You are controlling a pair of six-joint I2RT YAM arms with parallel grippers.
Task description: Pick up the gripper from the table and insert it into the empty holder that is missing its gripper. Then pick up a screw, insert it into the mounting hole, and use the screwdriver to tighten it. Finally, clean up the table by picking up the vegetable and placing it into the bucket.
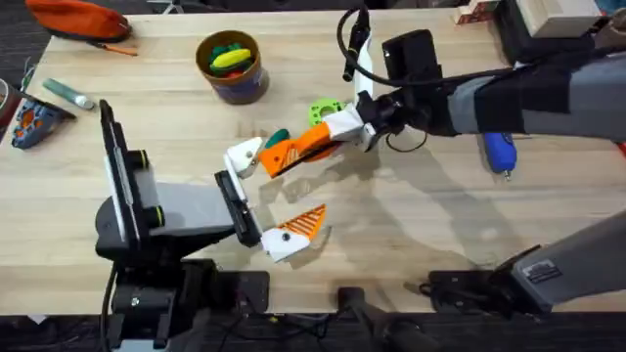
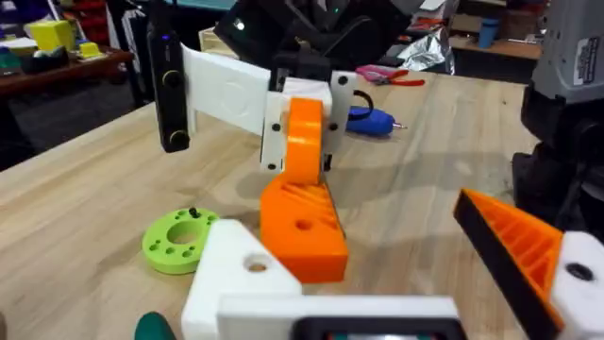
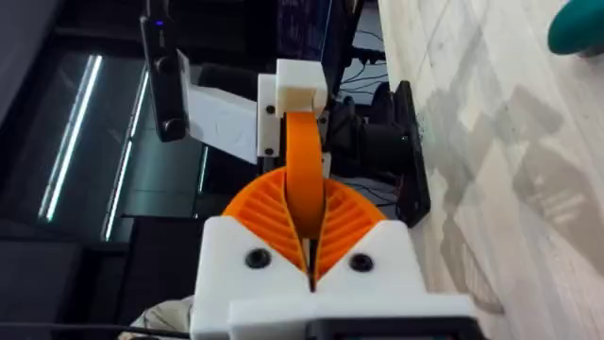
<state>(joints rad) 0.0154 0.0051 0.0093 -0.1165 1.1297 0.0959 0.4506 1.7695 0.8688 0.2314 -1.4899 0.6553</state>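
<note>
The orange gripper piece [image 1: 289, 154] is clamped in my right gripper [image 1: 331, 134], which is shut on it just above the table's middle. Its lower end rests against the white wedge holder [image 1: 243, 156] on the left arm. In the left wrist view the orange piece [image 2: 302, 227] stands upright beside the holder [image 2: 231, 274]. The right wrist view shows my orange pads [image 3: 260, 203] squeezing the piece [image 3: 304, 165]. My left gripper [image 1: 266, 193] is open, its other finger [image 1: 296, 230] carrying an orange pad. The dark green vegetable [image 1: 277, 137] lies beside the holder. The blue screwdriver [image 1: 499, 149] lies at the right. The bucket [image 1: 235, 88] stands at the back.
A green ring-shaped disc [image 1: 328, 110] lies just behind the right gripper. The bucket holds a yellow and a green toy piece. An orange pouch [image 1: 78, 20] and small tools lie at the back left. Black cables loop behind the right wrist.
</note>
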